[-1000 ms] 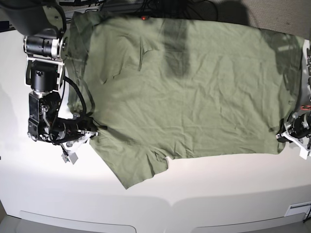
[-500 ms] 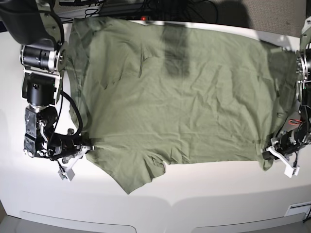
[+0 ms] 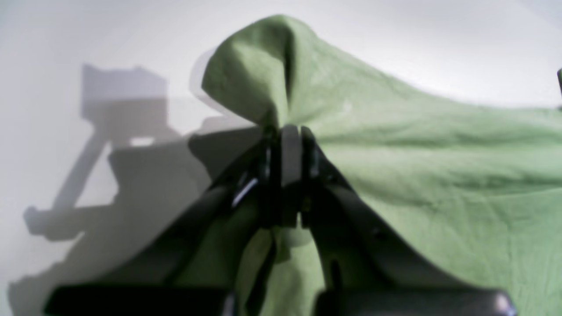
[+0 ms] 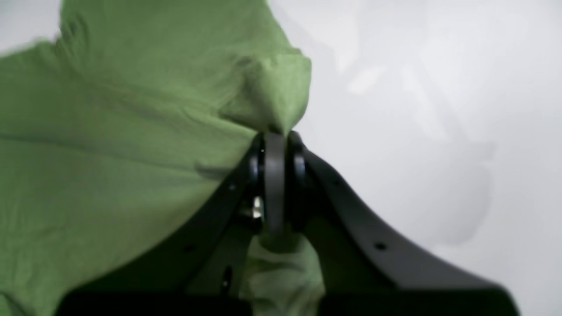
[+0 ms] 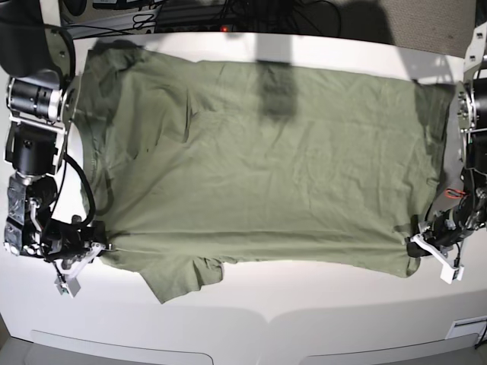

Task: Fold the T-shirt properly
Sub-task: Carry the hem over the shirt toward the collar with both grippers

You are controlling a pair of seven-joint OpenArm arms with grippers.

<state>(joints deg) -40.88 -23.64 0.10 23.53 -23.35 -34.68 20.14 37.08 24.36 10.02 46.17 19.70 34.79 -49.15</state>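
The sage-green T-shirt [image 5: 259, 167] lies spread wide over the white table, its near edge drawn into a straight line between my two grippers. At the left of the base view, my right gripper [image 5: 105, 248] is shut on the shirt's near-left edge. The right wrist view shows that gripper [image 4: 274, 136] with cloth [image 4: 109, 153] bunched at its tips. On the base view's right, my left gripper [image 5: 413, 245] is shut on the near-right corner. In the left wrist view, a peak of fabric [image 3: 417, 175] rises from the closed left gripper [image 3: 285, 131]. A sleeve [image 5: 179, 277] sticks out below the near edge.
The white table [image 5: 304, 312] shows as a bare strip in front of the shirt. Cables and dark equipment [image 5: 190, 11] run along the back edge. Both arms' bodies stand at the table's left [image 5: 30, 144] and right [image 5: 475, 129] sides.
Both grippers moved toward the front edge and to the left, carrying the shirt's near edge. The shirt shifted left and its near edge is drawn straighter.
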